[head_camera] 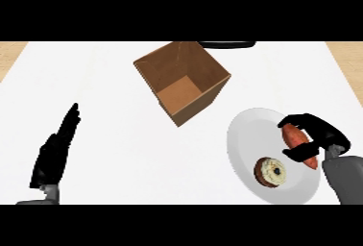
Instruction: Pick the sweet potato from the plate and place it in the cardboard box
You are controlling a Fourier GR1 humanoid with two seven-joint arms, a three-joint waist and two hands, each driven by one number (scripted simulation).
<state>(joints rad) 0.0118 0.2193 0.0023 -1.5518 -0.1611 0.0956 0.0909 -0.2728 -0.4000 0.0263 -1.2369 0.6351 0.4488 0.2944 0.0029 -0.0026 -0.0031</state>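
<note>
An orange-red sweet potato (296, 139) lies on the right side of a white plate (248, 139) at the lower right of the counter. My right hand (320, 136) is curled round it, fingers over its far end and thumb at its near side. A brown open cardboard box (183, 79) stands tilted at the upper middle, up and left of the plate. At the lower left my left hand (56, 149) rests open with straight fingers pointing away.
A round pastry (273, 172) with a pale top sits on the plate's near part, just left of my right forearm. A dark object (227, 44) shows at the counter's far edge behind the box. Wood floor borders the white counter on both sides.
</note>
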